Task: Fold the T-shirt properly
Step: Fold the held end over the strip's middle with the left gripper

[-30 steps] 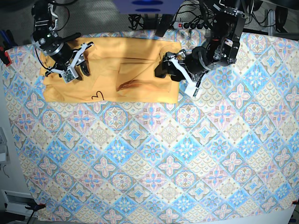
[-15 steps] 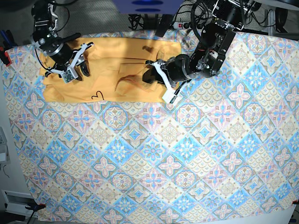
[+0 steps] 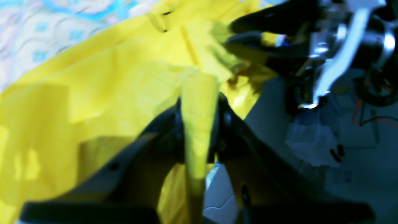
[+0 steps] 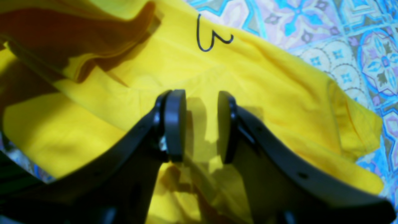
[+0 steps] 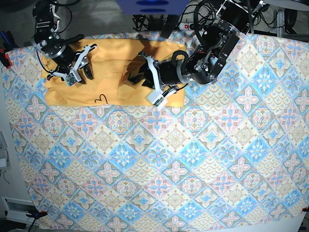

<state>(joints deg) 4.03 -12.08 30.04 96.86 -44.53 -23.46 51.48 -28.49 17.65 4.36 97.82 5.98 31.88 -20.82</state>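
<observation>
**Fold under way, shirt still long**

The shirt (image 5: 116, 72) lay along the far edge of the cloth (image 5: 193, 159), spread as a wide band with a dark loop mark (image 5: 100, 98) near its front edge. Its far side looked doubled over already, so a lengthwise fold seemed made, though the layers were hard to count.

The left gripper (image 5: 145, 77) was over the shirt's middle, clamped on a bunched strip of fabric; the left wrist view showed that yellow strip (image 3: 199, 124) pinched between the two pads. It appeared to be carrying one end across toward the other, so a crosswise fold was probably in hand and not finished.

The right gripper (image 5: 77, 65) hung over the opposite end of the shirt. In its wrist view the pads (image 4: 175, 124) stood apart with only flat fabric showing in the gap, so it held nothing.

Left to do, by my reading: lay the lifted end down square, flatten the rumpled centre, and likely fold once more to make a compact packet.
</observation>
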